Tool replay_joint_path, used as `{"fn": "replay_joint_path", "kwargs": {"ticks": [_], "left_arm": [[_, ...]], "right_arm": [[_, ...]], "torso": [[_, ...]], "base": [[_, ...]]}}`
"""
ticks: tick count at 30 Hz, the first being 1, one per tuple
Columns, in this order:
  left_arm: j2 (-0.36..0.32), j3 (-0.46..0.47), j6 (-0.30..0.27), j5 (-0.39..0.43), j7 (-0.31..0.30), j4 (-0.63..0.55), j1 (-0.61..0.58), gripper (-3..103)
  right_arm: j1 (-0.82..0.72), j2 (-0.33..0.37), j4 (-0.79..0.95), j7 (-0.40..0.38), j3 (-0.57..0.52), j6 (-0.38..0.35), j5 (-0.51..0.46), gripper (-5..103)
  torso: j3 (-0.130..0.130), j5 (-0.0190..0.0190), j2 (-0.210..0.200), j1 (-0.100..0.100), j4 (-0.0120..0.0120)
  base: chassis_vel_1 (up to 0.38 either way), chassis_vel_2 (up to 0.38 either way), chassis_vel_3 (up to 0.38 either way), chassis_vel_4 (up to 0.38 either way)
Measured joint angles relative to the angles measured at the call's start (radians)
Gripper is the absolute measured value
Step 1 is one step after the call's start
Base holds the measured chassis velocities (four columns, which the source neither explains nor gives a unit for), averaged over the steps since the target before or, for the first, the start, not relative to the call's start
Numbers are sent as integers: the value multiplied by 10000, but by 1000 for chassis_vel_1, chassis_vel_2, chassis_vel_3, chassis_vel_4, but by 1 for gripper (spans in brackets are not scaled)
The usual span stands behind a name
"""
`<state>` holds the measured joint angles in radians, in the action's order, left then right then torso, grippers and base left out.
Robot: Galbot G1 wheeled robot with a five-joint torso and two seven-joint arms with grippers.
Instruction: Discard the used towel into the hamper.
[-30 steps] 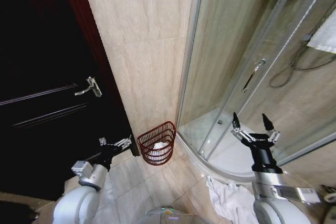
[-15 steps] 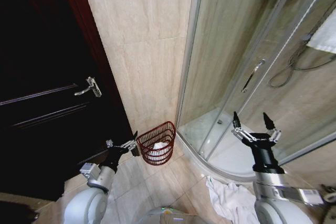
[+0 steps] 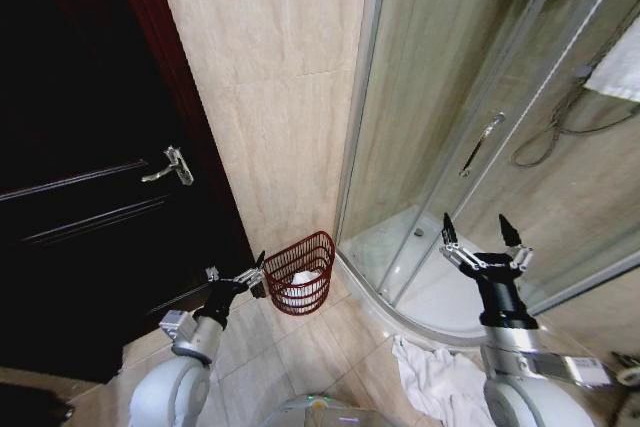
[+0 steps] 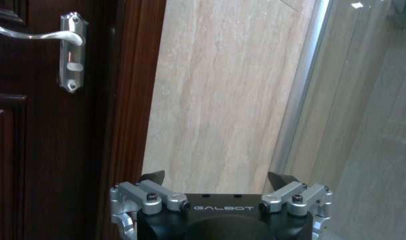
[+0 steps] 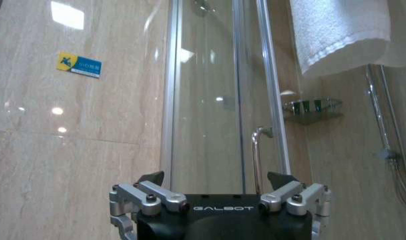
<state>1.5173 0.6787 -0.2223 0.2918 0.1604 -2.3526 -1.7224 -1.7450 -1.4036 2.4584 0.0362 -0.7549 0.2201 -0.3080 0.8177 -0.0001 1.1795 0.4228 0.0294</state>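
Left gripper (image 3: pixel 240 277) hovers low at the hamper's near-left rim, its dark fingers spread with nothing between them; in its wrist view it (image 4: pixel 216 179) faces the beige stone wall (image 4: pixel 220 95) beside the door frame. Far left stands a dark wooden door (image 3: pixel 80 197) with raised panels and a bright metal lever handle (image 3: pixel 170 165). Right of it the hamper (image 3: pixel 299 272), a small round red-brown basket of open wire rings narrowing toward its base, sits on the pale tiled floor (image 3: pixel 290 357) against the wall, something white lying inside it. Floor lies open in front of the hamper, hemmed on the right by the curved raised edge of the shower tray (image 3: pixel 400 287) and the glass enclosure (image 3: pixel 470 97) with its metal frame and handle. A crumpled white towel (image 3: pixel 440 382) lies on the floor near that edge. Right gripper (image 3: pixel 481 247) is held upright in front of the glass, fingers wide apart and empty, well apart from the hamper.
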Motion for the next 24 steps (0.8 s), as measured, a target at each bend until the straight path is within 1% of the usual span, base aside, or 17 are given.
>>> {"fn": "replay_joint_path", "kwargs": {"ticks": [8,11,12,14,15,16,18,19,22,23,24], "left_arm": [[-11,12,17,-20,10,13,0,100],[-13,13,18,-20,10,14,-2,100],[-13,13,18,-20,10,14,-2,100],[-14,14,18,-20,11,15,-4,100],[-15,14,18,-21,11,14,-3,100],[-15,14,18,-21,11,14,-3,100],[-17,14,19,-20,11,15,-3,100],[-17,14,19,-20,11,15,-3,100],[-19,15,19,-20,10,15,-3,100],[-19,15,19,-20,10,15,-3,100],[-20,14,19,-19,10,15,-3,100]], "right_arm": [[74,95,258,-165,-67,-134,-120,100],[35,205,406,-210,-589,-235,-419,100],[35,205,406,-210,-589,-235,-419,100],[38,343,409,-225,-1186,-340,-788,100],[61,460,412,-250,-1632,-437,-1158,100],[61,460,412,-250,-1632,-437,-1158,100],[145,736,414,-283,-2426,-534,-1849,100],[145,736,414,-283,-2426,-534,-1849,100],[198,1138,430,-110,-3581,-432,-2294,100],[198,1138,430,-110,-3581,-432,-2294,100],[180,1250,431,-80,-3977,-360,-2477,100]], "torso": [[0,1,0,0,0],[0,1,0,0,0],[0,1,0,0,0],[0,2,0,0,0],[0,3,0,0,0],[0,3,0,0,0],[0,3,0,0,1],[0,3,0,0,1],[0,1,0,0,1],[0,1,0,0,1],[0,3,0,0,1]], "base": [[0,0,0,0],[0,0,0,0],[0,0,0,0],[0,0,0,0],[0,0,0,0],[0,0,0,0],[0,0,0,0],[0,0,0,0],[0,0,0,0],[0,0,0,0],[0,0,0,0]]}}
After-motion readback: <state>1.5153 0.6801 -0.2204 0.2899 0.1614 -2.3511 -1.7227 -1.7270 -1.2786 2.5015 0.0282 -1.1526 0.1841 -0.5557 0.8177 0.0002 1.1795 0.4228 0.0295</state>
